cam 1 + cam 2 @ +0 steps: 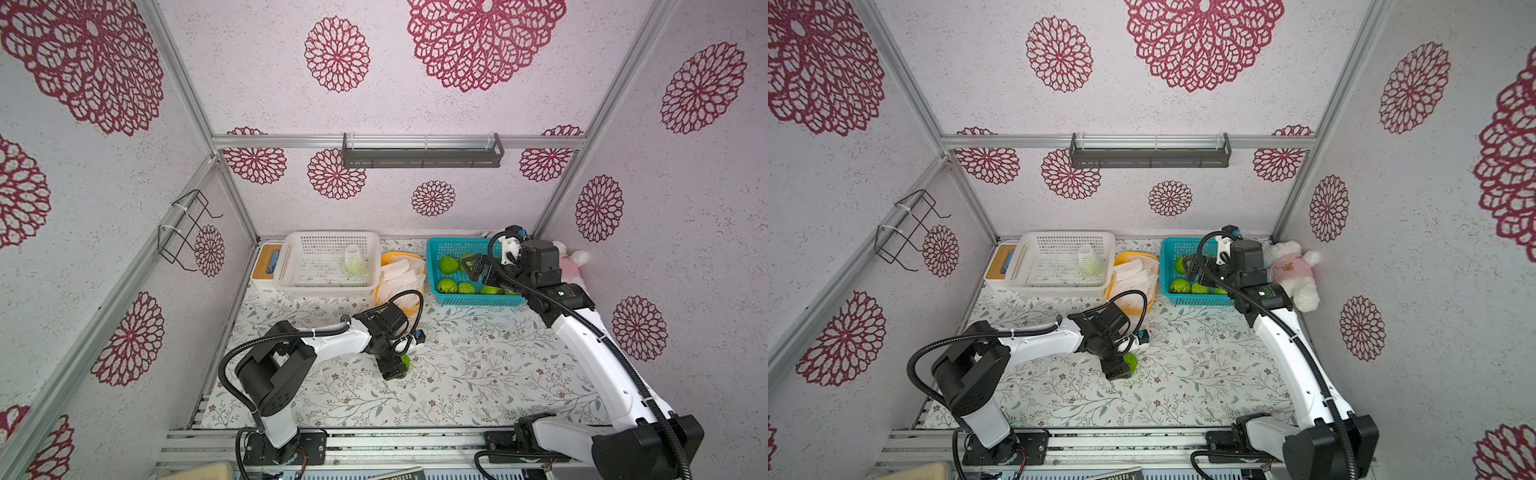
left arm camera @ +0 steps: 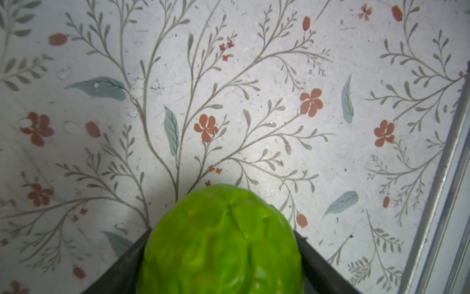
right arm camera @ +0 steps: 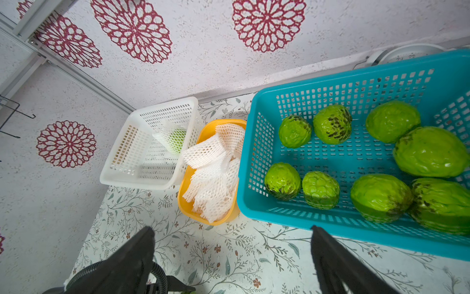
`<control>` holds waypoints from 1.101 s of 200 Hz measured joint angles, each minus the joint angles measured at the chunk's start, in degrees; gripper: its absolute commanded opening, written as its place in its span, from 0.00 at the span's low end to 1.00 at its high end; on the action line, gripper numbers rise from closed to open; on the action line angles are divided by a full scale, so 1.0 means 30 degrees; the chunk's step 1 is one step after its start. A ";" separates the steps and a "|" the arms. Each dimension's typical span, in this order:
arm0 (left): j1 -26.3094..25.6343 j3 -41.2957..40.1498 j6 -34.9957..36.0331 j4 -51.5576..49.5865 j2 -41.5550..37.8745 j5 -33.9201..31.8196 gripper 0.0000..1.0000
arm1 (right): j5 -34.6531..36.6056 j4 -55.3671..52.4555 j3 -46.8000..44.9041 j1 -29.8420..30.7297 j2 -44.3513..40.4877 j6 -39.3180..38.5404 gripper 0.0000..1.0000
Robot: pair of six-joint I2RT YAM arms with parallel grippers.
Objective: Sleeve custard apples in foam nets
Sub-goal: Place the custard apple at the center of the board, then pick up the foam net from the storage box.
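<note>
A bare green custard apple (image 2: 221, 241) sits between the dark fingers of my left gripper (image 1: 397, 368), low over the middle of the floral mat; the fingers are opening around it. Several more custard apples (image 3: 332, 124) lie in the teal basket (image 3: 330, 216) at the back right. My right gripper (image 3: 232, 244) hangs open and empty over that basket's left part (image 1: 434, 245). White foam nets (image 3: 213, 173) are piled in a yellow tub (image 1: 409, 309) between the two baskets. One custard apple in a net (image 1: 353, 262) stands inside the white basket (image 1: 332, 237).
A white plush toy (image 1: 1291, 274) leans in the back right corner. A wooden-lidded box (image 1: 266, 259) sits left of the white basket. A grey shelf (image 1: 422, 158) hangs on the back wall and a wire rack (image 1: 187, 230) on the left wall.
</note>
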 measured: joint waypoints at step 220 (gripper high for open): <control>0.7278 0.3322 -0.2448 0.1231 -1.2087 -0.2419 0.97 | -0.0415 -0.1902 0.7664 0.2521 0.7009 -0.1770 0.83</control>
